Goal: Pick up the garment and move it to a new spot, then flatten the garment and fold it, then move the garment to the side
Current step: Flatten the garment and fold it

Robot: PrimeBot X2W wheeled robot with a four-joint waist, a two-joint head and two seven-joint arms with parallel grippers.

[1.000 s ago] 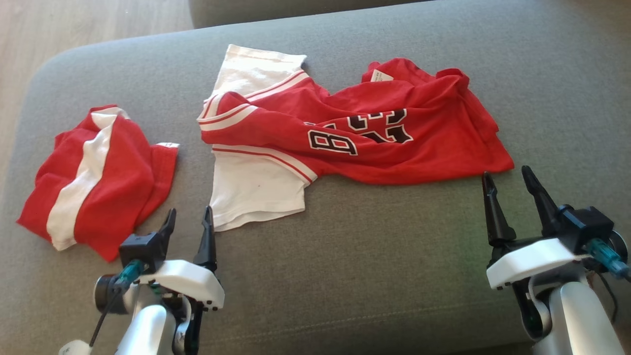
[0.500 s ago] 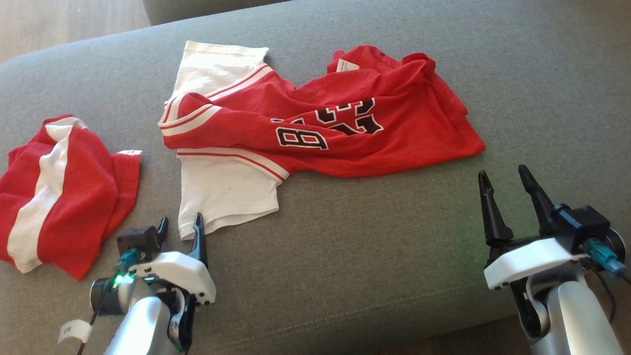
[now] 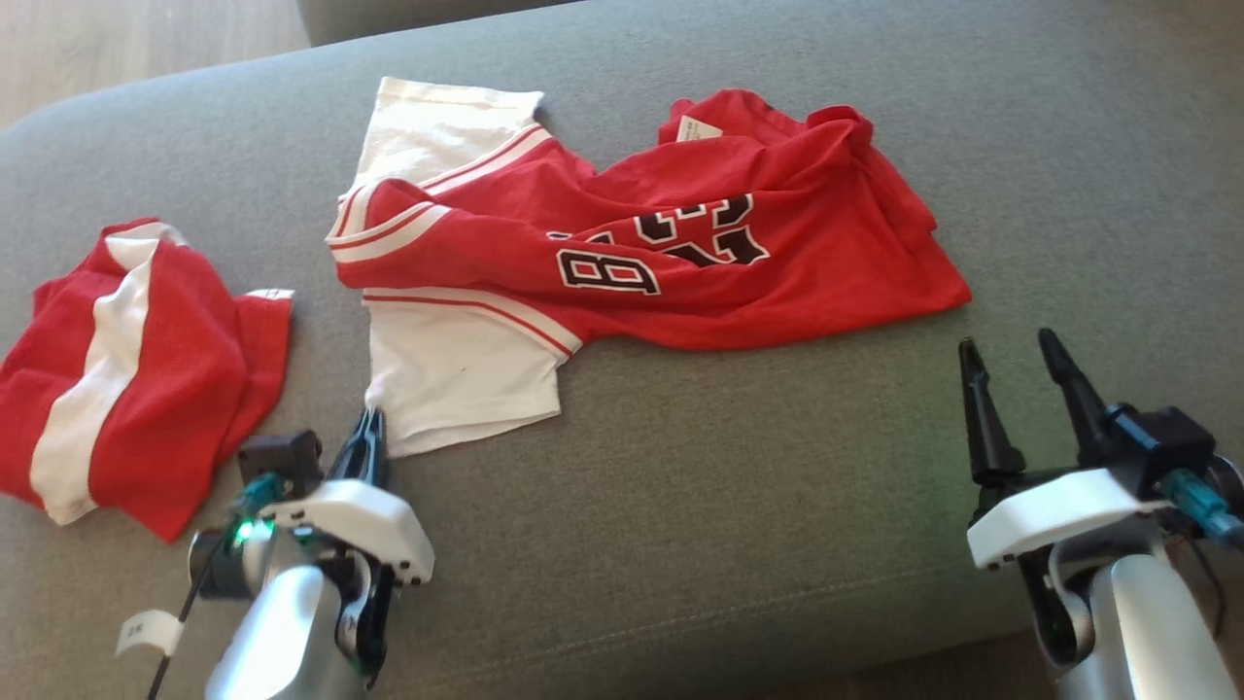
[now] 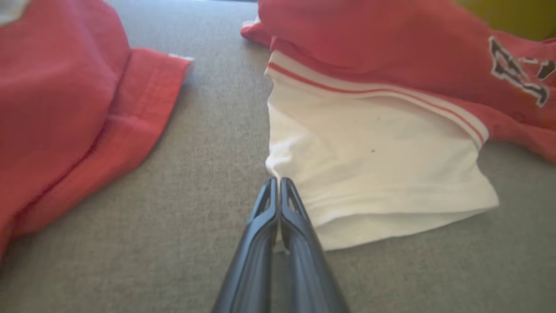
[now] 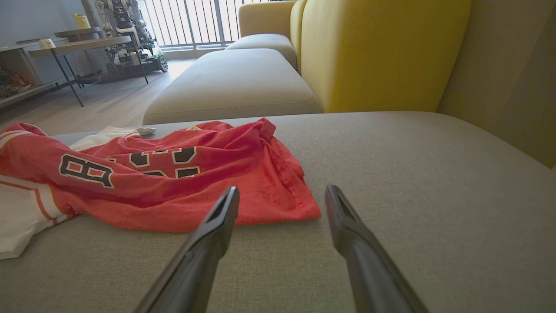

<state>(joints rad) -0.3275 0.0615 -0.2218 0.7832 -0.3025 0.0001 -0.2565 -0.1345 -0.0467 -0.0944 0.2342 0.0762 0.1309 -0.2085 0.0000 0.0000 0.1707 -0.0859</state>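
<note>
- Since a second ago the left gripper (image 3: 369, 433) has advanced to the jersey's near white sleeve and its fingers, spread then, are now pressed together. The head camera also shifted a little, so the scene's slight slide is not the cloth moving.
- The grey sofa cushion (image 3: 739, 544) carries everything; its front edge runs below both arms.
- The jersey (image 3: 680, 243), red with black lettering, lies rumpled across the cushion's middle toward the back edge. Its long axis runs left to right, with the hem toward the right edge and the sleeves toward the left.
- A second red-and-white garment (image 3: 146, 360) sits bunched at the cushion's left edge, apart from the jersey.
- The right gripper (image 3: 1016, 389) hovers near the front edge with its jaws spread, and the hem corner lies just ahead and to its left.
- The white sleeve (image 4: 369, 165) is the jersey's part nearest the front edge. In the left wrist view the closed fingertips meet its near-left corner, where the cloth puckers, so they appear to pinch it.
- Judgement: the left arm holds one end, and the right must reach forward-left for the hem to lift along that axis.
</note>
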